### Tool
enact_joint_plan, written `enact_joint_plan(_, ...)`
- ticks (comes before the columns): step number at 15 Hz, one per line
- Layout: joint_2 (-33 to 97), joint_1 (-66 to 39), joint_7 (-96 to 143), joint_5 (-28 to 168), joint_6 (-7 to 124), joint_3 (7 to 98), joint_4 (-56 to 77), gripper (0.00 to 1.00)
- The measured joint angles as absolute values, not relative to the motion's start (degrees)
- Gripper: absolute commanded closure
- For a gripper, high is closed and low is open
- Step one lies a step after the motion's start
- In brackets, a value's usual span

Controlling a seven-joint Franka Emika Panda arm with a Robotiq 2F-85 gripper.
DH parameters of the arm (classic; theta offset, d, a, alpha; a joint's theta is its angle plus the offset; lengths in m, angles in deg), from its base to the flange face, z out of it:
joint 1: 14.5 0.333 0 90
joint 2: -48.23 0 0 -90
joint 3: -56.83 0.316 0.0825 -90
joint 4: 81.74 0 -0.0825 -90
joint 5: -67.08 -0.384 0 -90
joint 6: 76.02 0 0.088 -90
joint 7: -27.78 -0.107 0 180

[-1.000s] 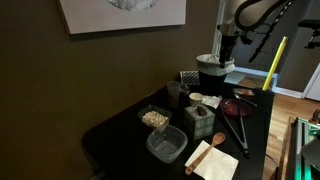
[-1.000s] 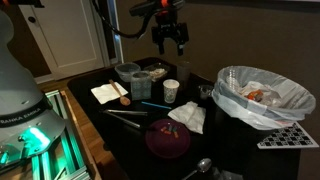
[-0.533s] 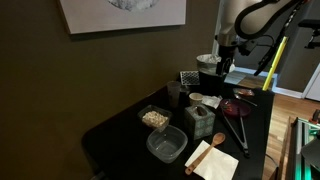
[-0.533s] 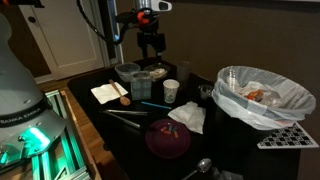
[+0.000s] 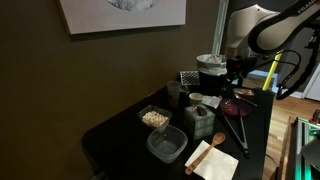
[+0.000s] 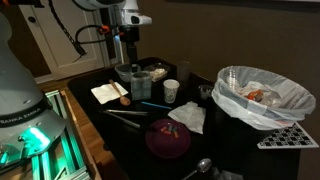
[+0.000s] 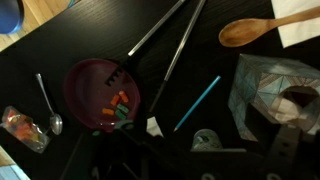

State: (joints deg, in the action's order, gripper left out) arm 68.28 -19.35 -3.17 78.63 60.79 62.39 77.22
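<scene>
I am hovering the claw [image 6: 127, 58] high over the counter [image 7: 60, 40], its jaws standing wide apart and gripping nothing. The tongs [image 7: 181, 45] are lying flat below the claw and a little ahead of it, their two arms spreading toward the bowl [image 7: 100, 95], whose rim they seem to be reaching. A blue pencil [image 7: 197, 103] is lying just beside them, nearer the claw. To do this approach well, I am thinking of turning the wrist so the jaws are straddling both arms crosswise, well away from the bowl, and of coming straight down rather than at a slant. The tongs are thin and low, so I am expecting to need the fingertips almost on the counter before closing, while steering clear of the pencil.
</scene>
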Motion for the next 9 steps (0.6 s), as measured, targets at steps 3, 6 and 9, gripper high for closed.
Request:
enact_joint_plan(3,65.9,-20.8,-11.5,78.2,63.4,63.0,77.1,0.0)
enact_joint_plan(6,61.8,-22.6,-18.4,78.2,67.9,62.9,77.1,0.0)
enact_joint_plan(9,56.7,-23.9,-22.6,79.2,73.5,62.3,77.1,0.0)
